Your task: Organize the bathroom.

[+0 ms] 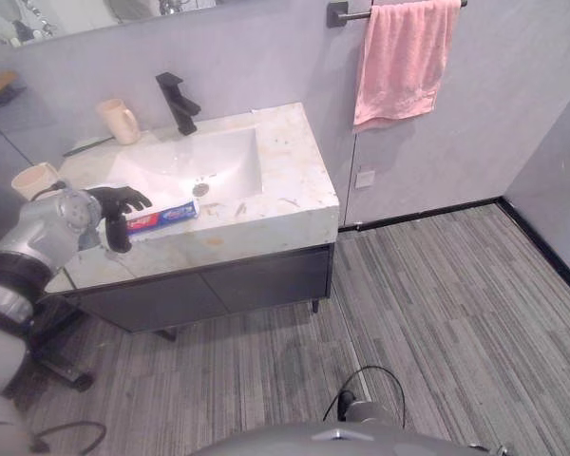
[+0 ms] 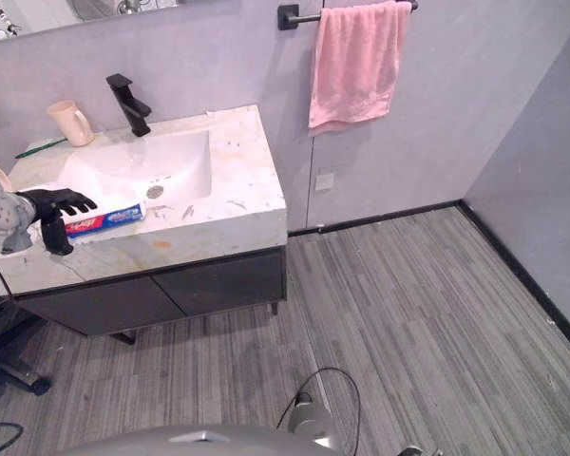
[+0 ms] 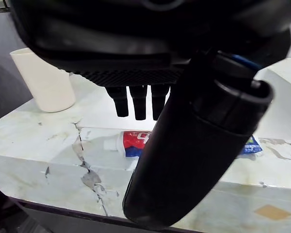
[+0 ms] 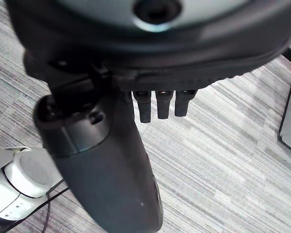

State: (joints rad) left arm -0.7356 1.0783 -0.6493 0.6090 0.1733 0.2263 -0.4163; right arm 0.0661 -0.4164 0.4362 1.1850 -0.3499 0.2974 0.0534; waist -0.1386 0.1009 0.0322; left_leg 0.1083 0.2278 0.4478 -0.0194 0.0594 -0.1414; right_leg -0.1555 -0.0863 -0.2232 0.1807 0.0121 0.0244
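A red, white and blue toothpaste tube (image 1: 166,217) lies flat on the marble counter (image 1: 294,180), along the front rim of the white sink basin (image 1: 199,166). My left hand (image 1: 114,202) hovers open over the tube's left, capped end, fingers spread over the basin edge and thumb pointing down in front of the tube. In the left wrist view the tube (image 3: 131,143) lies just past the fingers (image 3: 138,102), apart from them. A cream cup (image 3: 43,80) stands at the counter's left end. My right hand (image 4: 111,160) hangs open over the floor.
A black faucet (image 1: 178,102) stands behind the basin, with a cream mug (image 1: 119,121) to its left and a thin green item (image 1: 85,144) by it. A pink towel (image 1: 404,62) hangs on a wall bar at the right. Striped grey flooring (image 1: 437,313) stretches right of the dark cabinet (image 1: 228,285).
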